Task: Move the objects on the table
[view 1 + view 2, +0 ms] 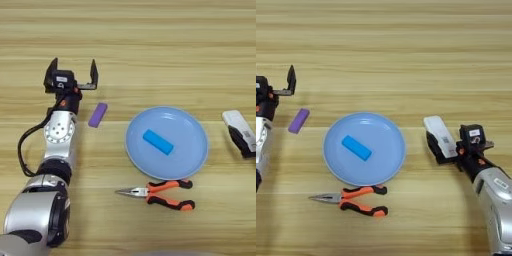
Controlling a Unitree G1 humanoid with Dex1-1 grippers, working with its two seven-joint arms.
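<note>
At the far left, the left claw [73, 74] stands spread wide over bare wood, its two black fingers well apart and holding nothing. Just to its right and a little nearer the robot lies the purple block [98, 115], slanted on the surface [150, 45], untouched. Further right sits the blue plate [195, 160] with the blue block [158, 142] lying inside it, near its middle. Below the plate, close to its near rim, the pliers [160, 192] lie flat with the nose pointing left. At the right, the white device [440, 135] rests against the right claw [445, 150], which has one finger along its left side, though how tightly the fingers close on it, if at all, I cannot tell. My reading is that the step in hand is moving the white device with the right arm, while the left arm is free for the purple block; that next move would call for bringing the open claw down and to the right, turned to match the block's slant. The left eye view shows the whole left arm but cuts off the right claw; the right eye view shows the right arm and its claw fully, but only one finger of the left claw.
</note>
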